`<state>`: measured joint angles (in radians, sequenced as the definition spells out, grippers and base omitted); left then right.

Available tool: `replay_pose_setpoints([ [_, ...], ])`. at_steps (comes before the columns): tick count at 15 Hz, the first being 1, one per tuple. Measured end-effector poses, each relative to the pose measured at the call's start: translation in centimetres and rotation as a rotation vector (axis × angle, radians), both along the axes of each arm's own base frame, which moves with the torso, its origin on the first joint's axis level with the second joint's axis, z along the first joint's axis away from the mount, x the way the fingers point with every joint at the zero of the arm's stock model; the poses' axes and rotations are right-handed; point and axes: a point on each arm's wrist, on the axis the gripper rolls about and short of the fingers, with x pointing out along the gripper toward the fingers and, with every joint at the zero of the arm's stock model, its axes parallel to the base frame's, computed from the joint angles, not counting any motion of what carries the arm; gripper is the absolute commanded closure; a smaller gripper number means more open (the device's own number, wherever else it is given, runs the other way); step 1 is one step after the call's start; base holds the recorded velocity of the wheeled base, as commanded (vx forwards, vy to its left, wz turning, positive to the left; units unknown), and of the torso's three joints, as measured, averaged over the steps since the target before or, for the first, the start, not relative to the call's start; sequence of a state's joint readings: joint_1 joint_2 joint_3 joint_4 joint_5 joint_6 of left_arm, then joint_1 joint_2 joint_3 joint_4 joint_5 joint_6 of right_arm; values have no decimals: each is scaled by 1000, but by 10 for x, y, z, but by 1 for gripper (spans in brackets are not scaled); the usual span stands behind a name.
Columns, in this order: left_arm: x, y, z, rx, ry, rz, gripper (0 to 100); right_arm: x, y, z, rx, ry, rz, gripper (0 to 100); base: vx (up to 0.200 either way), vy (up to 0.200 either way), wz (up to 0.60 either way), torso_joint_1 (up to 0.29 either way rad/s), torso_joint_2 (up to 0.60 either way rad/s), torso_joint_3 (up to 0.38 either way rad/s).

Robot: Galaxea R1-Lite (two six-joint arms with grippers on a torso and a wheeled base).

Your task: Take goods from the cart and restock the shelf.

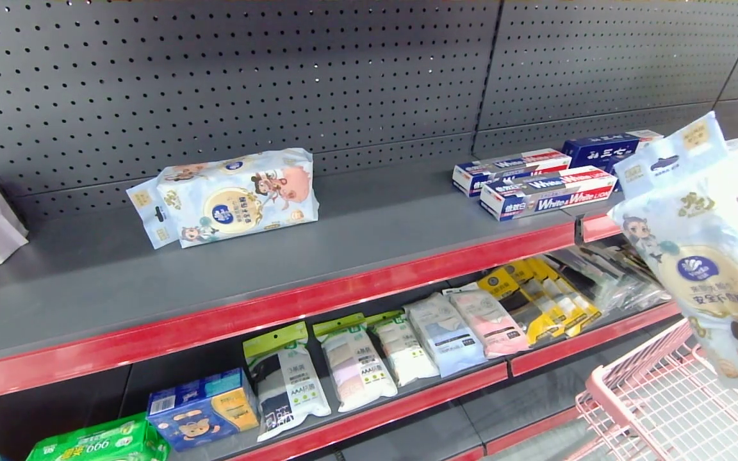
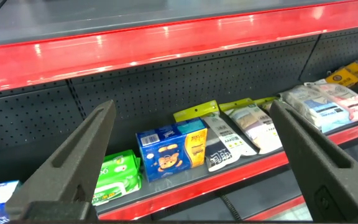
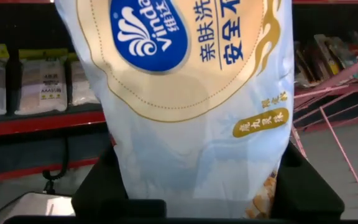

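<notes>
My right claw [image 3: 201, 186] is clenched on a tissue pack [image 1: 702, 256], held off the shelf's [image 1: 87, 275] right end, by the cart [image 1: 638, 390]. On the shelf, a second pack [image 1: 228, 195] lies mid-board and toothpaste boxes [image 1: 545, 192] crowd its right end, nearest my load. My left claw [image 2: 191, 109] hangs released below the shelf's red lip.

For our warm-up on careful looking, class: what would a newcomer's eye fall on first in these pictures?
First, the big pale tissue pack held by the right gripper above the pink cart, at the robot's right. Next, a matching pack sitting on the grey top shelf, with toothpaste boxes further right.
</notes>
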<state>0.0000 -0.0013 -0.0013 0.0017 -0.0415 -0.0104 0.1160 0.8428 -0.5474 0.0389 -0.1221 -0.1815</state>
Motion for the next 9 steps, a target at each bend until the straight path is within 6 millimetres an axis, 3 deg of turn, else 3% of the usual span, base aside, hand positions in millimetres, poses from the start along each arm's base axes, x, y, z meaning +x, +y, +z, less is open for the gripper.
replay_pose_setpoints([
  [9,0,0,0,0,0,0,0,-5,-16,-9,-25,25,-172,100,0,0,0,0,0,0],
])
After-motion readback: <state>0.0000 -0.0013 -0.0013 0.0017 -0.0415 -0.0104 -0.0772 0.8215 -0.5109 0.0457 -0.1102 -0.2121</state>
